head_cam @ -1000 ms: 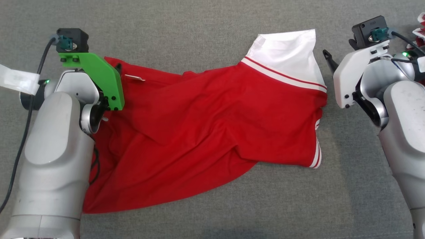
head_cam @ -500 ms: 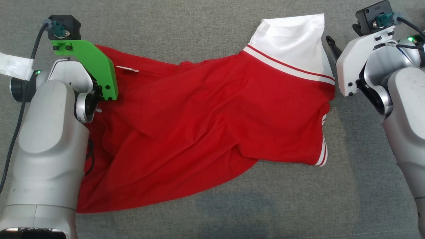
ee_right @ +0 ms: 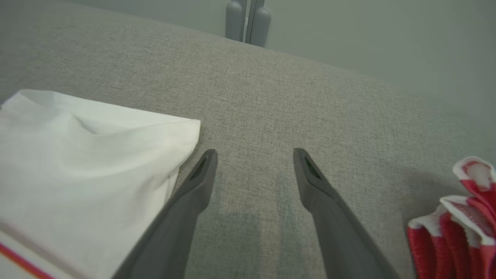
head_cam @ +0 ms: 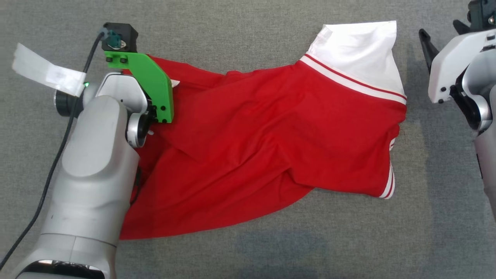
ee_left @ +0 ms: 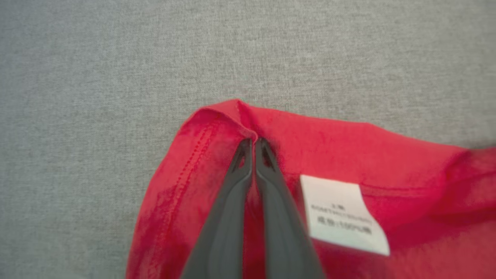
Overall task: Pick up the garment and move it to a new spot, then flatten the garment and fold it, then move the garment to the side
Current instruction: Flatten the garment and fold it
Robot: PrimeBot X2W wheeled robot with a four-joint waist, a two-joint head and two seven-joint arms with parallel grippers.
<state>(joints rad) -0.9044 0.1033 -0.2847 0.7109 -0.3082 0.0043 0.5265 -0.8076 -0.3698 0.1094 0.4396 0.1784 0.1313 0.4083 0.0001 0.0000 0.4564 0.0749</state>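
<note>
Now that its fingers [ee_left: 232, 201] have come together, left claw [ee_left: 254, 144]: pressed shut on a pinch of red hem at the corner of the garment [head_cam: 263, 135], at 10 o'clock of the cloth in the head view; a second ago these jaws stood spread.
garment: red shirt with a white panel [head_cam: 356, 50], lying rumpled and partly doubled over itself on the grey worktop [head_cam: 232, 38], about mid-view.
care tag [ee_left: 341, 211]: white, just beside the pinching fingers, at 4 o'clock of them in the left wrist view.
right claw [ee_right: 254, 155]: spread wide, holding nothing, over bare worktop just beside the white panel's edge, at 2 o'clock of the garment.
spare cloth [ee_right: 465, 217]: red-and-white, at 4 o'clock in the right wrist view, apart from the garment.
meaning for the task: first grip appears secured; the pick-up probably waits on the right claw taking the white panel's corner.
risk: a pinch so near the hem edge may slip once the cloth's weight hangs from it.
</note>
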